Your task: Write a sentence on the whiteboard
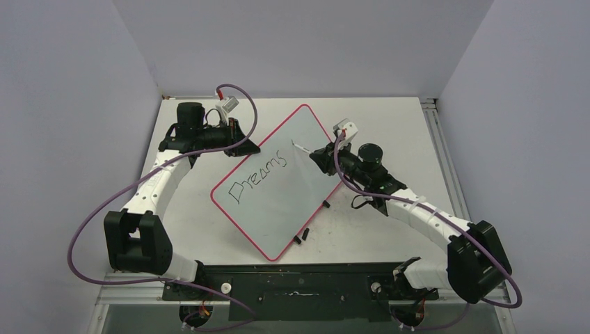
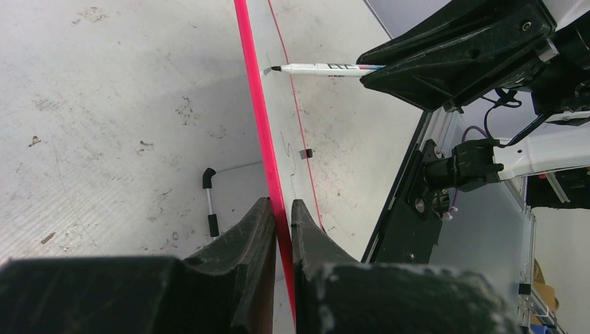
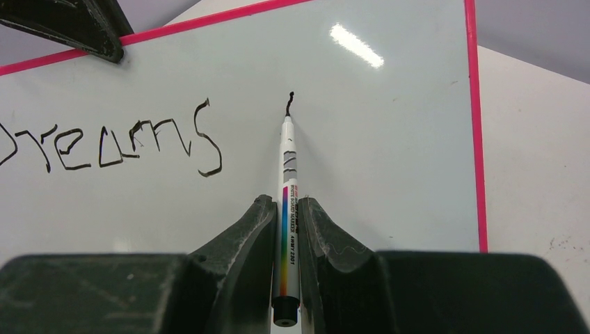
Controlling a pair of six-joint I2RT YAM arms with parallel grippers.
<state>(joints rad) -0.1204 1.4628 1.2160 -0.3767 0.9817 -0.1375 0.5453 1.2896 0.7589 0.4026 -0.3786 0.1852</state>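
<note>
The whiteboard (image 1: 278, 209) lies at an angle on the table, white with a pink rim. The sentence (image 1: 257, 174) reads only "Dreams" in black, also seen in the right wrist view (image 3: 118, 142). My left gripper (image 1: 245, 142) is shut on the board's far left rim (image 2: 259, 104), jaws pinching the pink edge (image 2: 280, 203). My right gripper (image 3: 285, 203) is shut on a white marker (image 3: 287, 174) with a rainbow stripe. Its tip touches the board just right of "Dreams", under a short fresh stroke (image 3: 289, 103). The left wrist view shows the marker (image 2: 323, 69) from the side.
Two small black feet (image 1: 300, 236) (image 1: 325, 204) stick out along the board's near right edge, and one foot (image 2: 209, 202) shows under the board. A metal rail (image 1: 435, 132) runs along the table's right side. The arms' black base plate (image 1: 299, 278) lines the near edge.
</note>
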